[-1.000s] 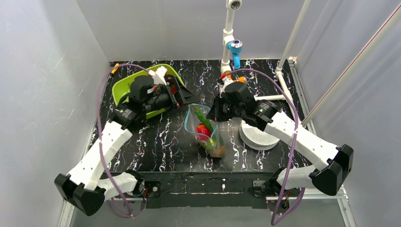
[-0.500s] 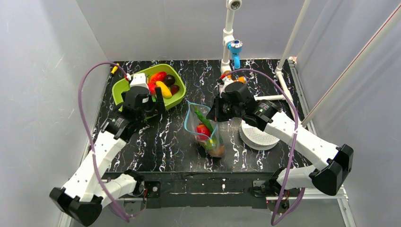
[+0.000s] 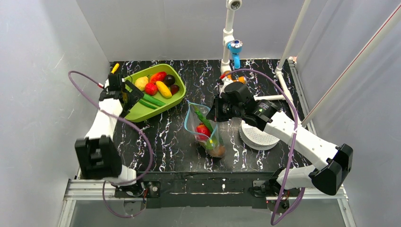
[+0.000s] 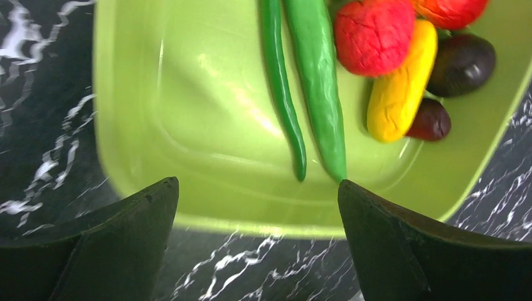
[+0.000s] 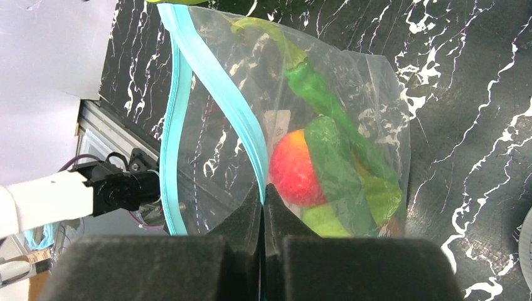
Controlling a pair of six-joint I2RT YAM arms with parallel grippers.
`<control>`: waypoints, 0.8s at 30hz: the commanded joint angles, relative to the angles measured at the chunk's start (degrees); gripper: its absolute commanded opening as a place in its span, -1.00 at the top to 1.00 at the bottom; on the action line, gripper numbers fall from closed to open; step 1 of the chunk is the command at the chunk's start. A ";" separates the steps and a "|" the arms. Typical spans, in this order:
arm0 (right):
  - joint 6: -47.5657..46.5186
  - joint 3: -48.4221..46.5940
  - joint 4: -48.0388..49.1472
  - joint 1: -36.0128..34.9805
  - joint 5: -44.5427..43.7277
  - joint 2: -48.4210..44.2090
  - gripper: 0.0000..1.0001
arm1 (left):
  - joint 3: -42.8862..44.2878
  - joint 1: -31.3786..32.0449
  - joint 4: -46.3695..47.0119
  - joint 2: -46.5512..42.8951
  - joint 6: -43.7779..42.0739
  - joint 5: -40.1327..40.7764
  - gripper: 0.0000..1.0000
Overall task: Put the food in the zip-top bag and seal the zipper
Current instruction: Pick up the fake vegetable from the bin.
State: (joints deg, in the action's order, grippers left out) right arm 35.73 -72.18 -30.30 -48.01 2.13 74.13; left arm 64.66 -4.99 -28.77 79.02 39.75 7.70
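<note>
Top external view: zip-top bag (image 3: 204, 130) part-filled and unsealed, more food (image 4: 395, 94) waiting in the tray (image 4: 157, 94).
Nearest, the bag lies mid-tabletop (image 3: 165, 146) with a red fruit, green pieces and a brown one inside. The right end effector (image 5: 263, 191) is pinched tight on the zipper (image 5: 179, 94), holding the mouth agape. Farther back, the left end effector (image 4: 256, 188) hangs wide open and empty over the tray's near rim, where green beans and red, yellow and dark purple pieces lie. By my judgement, loading is perhaps half done and sealing is not begun.
</note>
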 commanded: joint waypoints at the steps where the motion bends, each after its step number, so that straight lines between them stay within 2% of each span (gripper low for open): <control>1: -0.75 -0.08 0.43 0.28 0.29 -2.12 0.97 | 5.12 -3.22 2.70 11.50 7.81 -10.49 -0.97; 6: -1.19 0.20 -0.36 0.28 -0.65 -2.92 0.97 | 8.62 -3.61 6.07 19.93 7.80 -7.65 -0.88; 9: -1.14 0.23 -0.50 0.27 -0.74 -2.94 0.97 | 11.72 -3.69 5.99 24.61 5.80 -5.62 -0.76; 14: -1.11 -0.28 -1.38 0.25 -0.83 -2.77 0.97 | 15.96 -3.85 3.05 30.18 3.15 -5.68 -0.44; 19: -0.93 -1.03 -1.68 0.28 -0.83 -1.71 0.97 | 12.51 -3.82 4.01 31.74 5.95 -5.18 -0.19; 21: -0.66 -1.57 -1.70 0.28 -0.42 -1.01 0.97 | 14.01 -3.86 2.12 33.07 6.16 -4.26 -0.19; 24: -0.32 -2.26 -1.68 0.27 0.29 0.01 0.97 | 17.84 -3.07 -1.01 34.95 3.60 -2.13 -0.31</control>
State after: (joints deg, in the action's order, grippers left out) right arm 35.42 -72.18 -32.69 -48.01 1.65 73.23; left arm 79.07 -8.51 -24.45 112.20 45.17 1.43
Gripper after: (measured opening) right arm 0.028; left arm 0.608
